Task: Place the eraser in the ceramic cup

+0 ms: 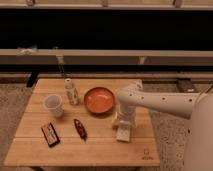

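Toward the wooden table's [100,150] right front, the eraser [123,135] shows as a small pale cream block just under the lowered gripper [122,125]. Whether the gripper has hold of it cannot be told. Well apart, at the left, stands the whitish, tapering ceramic cup [53,105].

No text can be read. The bottle [70,86] just left of the bowl [98,100] bears a label [73,95] whose print cannot be made out. A small dark mark [145,154] on the table [100,147], at the front corner right of the bowl, is also illegible. The gripper [123,131] is low over the table, front-right of the bowl.
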{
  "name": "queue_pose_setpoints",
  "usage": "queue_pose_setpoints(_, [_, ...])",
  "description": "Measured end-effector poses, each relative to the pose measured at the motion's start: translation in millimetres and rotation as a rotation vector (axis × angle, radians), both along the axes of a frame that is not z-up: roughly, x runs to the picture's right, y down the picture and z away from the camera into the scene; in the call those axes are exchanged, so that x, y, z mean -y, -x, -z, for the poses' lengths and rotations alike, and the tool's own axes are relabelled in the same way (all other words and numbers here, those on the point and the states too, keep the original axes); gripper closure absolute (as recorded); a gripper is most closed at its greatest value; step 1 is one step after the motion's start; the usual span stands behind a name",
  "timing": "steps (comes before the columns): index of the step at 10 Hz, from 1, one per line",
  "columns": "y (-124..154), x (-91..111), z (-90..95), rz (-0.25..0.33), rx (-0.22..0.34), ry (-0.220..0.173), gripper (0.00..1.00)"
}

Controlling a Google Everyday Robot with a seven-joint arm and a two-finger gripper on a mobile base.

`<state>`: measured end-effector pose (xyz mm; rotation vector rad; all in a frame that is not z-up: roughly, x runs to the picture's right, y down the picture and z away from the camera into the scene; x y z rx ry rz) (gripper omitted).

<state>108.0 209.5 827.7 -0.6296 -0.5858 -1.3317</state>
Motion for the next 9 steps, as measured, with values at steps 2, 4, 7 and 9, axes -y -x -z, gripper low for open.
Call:
queue_pose_setpoints(2, [-5.6,-4.5,-5.8,0.001,-0.013,0.010,0.25])
queue_pose_setpoints(4, [-6.4,-8.5,-9.2,0.006,-0.020,0.022,0.42])
queue_pose_setpoints(7, [-12.7,-13.2,-7.6,-0.005,-0.027,0.034,0.75])
queue_pose_setpoints(9, [-16.7,-9.3,2.5,-0.009,-0.035,0.034,0.94])
